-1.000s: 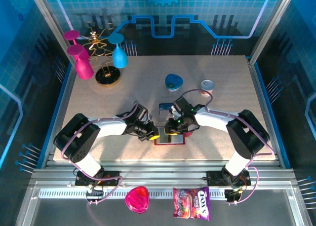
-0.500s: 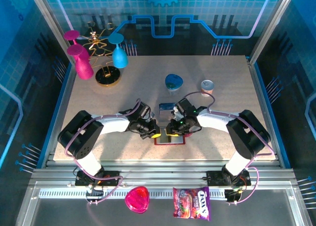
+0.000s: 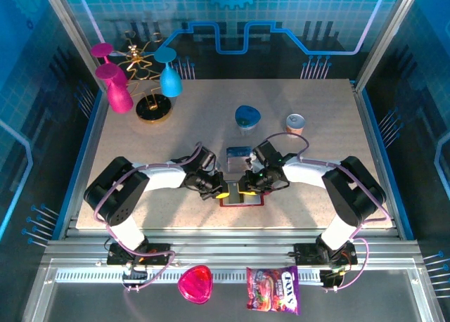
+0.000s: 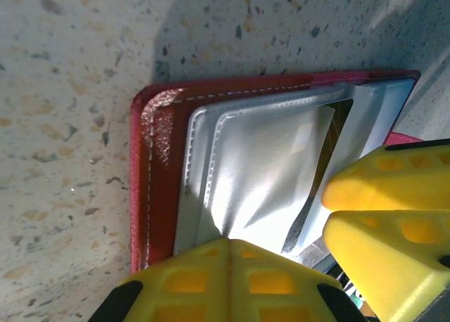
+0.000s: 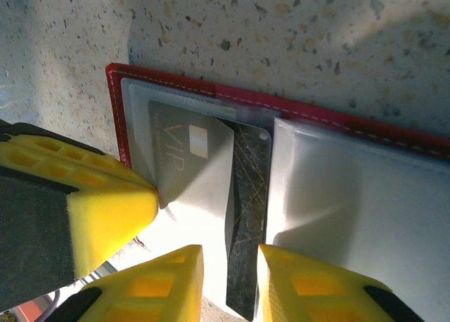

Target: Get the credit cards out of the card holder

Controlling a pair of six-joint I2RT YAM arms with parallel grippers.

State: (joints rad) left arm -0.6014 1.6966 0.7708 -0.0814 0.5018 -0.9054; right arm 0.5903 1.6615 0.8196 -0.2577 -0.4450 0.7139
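At the middle of the tabletop's (image 3: 140, 160) near edge, the small dark red, book-style card holder (image 4: 158, 181) lies open, and both my pincers crowd over it. My left pincer (image 3: 221, 192) is squeezed fully closed at the rumpled edge of the pale plastic pocket (image 4: 260, 153). I cannot tell whether it has the film or only presses on it, and if it slips, the whole holder may ride up with the card. My right pincer (image 5: 230, 260) stands part open astride the dark, scratched card (image 5: 247, 188) with a gap on one side, so I judge nothing gripped yet. Closing crooked, it could nip the pocket or catch the grey VIP card (image 5: 184, 153) beside it. My yellow pads (image 5: 162, 280) sit so near each other that they might collide. Farther in, a blue card (image 3: 238, 152) lies flat, apart from the holder.
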